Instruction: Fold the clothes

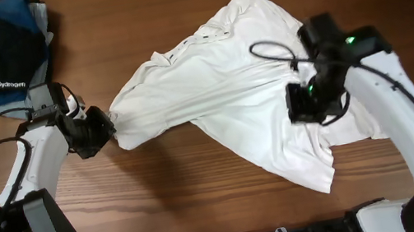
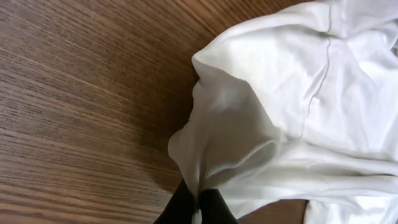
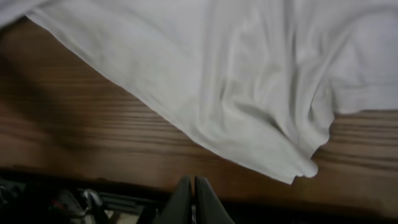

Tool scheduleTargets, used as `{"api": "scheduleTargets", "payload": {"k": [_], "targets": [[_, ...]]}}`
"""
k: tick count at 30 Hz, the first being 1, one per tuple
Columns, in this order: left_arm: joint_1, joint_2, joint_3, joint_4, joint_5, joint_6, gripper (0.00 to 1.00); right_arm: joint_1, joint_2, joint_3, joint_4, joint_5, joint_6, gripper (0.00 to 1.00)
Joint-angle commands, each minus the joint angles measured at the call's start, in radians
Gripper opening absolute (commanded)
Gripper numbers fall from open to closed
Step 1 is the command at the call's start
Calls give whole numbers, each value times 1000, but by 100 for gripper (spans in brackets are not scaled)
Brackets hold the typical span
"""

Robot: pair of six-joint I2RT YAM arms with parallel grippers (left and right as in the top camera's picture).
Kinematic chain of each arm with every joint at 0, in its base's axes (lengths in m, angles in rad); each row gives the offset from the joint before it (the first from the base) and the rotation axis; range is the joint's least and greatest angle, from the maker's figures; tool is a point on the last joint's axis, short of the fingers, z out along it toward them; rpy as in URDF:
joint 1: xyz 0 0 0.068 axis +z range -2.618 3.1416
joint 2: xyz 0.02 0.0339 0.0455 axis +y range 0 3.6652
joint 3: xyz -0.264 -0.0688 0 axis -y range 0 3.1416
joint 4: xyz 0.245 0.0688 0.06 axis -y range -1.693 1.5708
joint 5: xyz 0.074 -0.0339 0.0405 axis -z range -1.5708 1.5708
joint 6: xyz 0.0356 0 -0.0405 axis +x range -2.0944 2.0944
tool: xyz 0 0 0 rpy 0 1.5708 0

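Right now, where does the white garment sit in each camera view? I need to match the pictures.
Overhead: the white garment spreads across the centre, its left tip pinched by the left gripper.
Left wrist: the white garment fills the right side, with a bunched corner running down to the fingers at bottom centre.
Right wrist: the white garment covers the top, its edge slanting down to a corner at lower right.
Shared landmark: the wooden table beneath it.
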Motion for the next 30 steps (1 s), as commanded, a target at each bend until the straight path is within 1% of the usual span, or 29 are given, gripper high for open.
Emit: {"api": "scheduleTargets", "payload": {"k": [1, 5, 6, 7, 14, 18, 20, 22, 27, 30], "targets": [[0, -19, 14, -5, 9, 39, 4, 11, -91, -140, 31, -1, 56, 4], [0, -19, 14, -4, 9, 39, 4, 11, -177, -279, 52, 2, 79, 4], [0, -19, 14, -4, 9, 39, 4, 11, -208, -313, 52, -23, 93, 4], [0, -19, 14, -4, 9, 39, 4, 11, -233, -327, 52, -61, 90, 4], [0, -19, 14, -4, 9, 39, 4, 11, -375, -373, -50, -61, 161, 4], [0, -19, 14, -4, 9, 39, 4, 11, -434, -441, -62, -97, 208, 4], [0, -19, 14, -4, 9, 39, 4, 12, -441, -483, -32, -149, 191, 4], [0, -19, 14, -4, 10, 39, 4, 13, -431, -500, -7, -165, 226, 4], [0, -19, 14, -1, 29, 42, 4, 12, -378, -549, 80, -158, 219, 4], [0, -19, 14, 0, 31, 42, 4, 12, -313, -585, 160, -151, 200, 4]]}}
